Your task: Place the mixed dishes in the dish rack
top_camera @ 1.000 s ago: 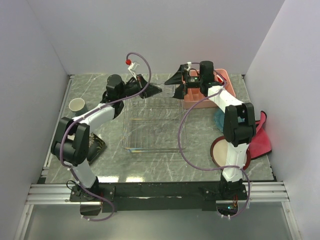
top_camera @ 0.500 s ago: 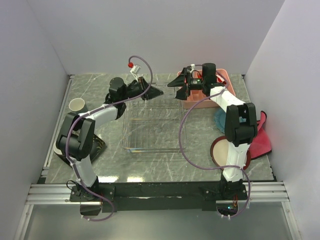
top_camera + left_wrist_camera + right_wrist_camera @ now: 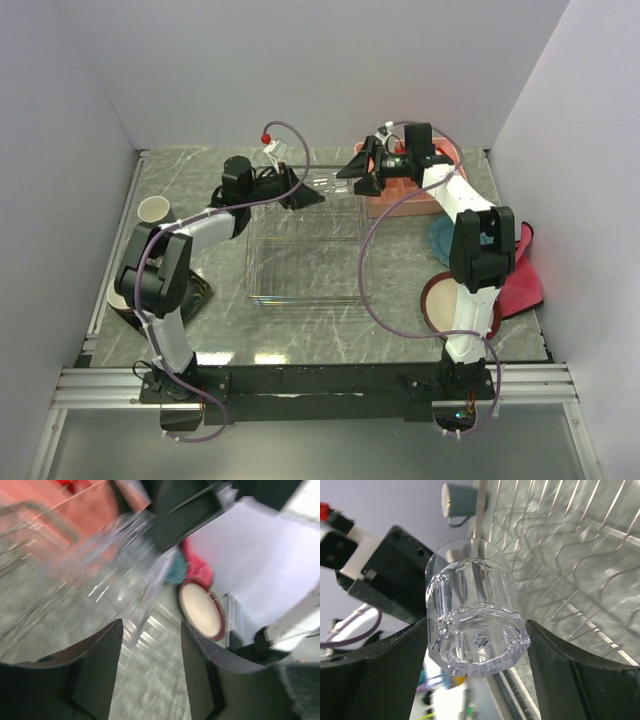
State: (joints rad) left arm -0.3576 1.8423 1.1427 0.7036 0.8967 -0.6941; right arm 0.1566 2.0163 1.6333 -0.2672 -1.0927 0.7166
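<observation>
The clear glass (image 3: 330, 183) hangs sideways in the air over the far edge of the dish rack (image 3: 304, 298). My right gripper (image 3: 352, 178) is shut on it: in the right wrist view both fingers press the sides of the clear glass (image 3: 475, 615) near its thick base. My left gripper (image 3: 305, 195) is at the glass's other end and stands open. In the left wrist view nothing lies between its fingertips (image 3: 112, 645), and the blurred glass (image 3: 110, 555) is just beyond them.
A grey-blue mug (image 3: 153, 210) stands at the left. A black square plate (image 3: 195, 295) lies under the left arm. The pink tray (image 3: 420, 200) is behind the right gripper. A teal plate (image 3: 440, 240), a red-rimmed plate (image 3: 440, 300) and a pink-red cloth (image 3: 525, 275) lie at the right.
My left gripper has opened off the glass. My right gripper has sunk a little and closed on the glass's base end.
</observation>
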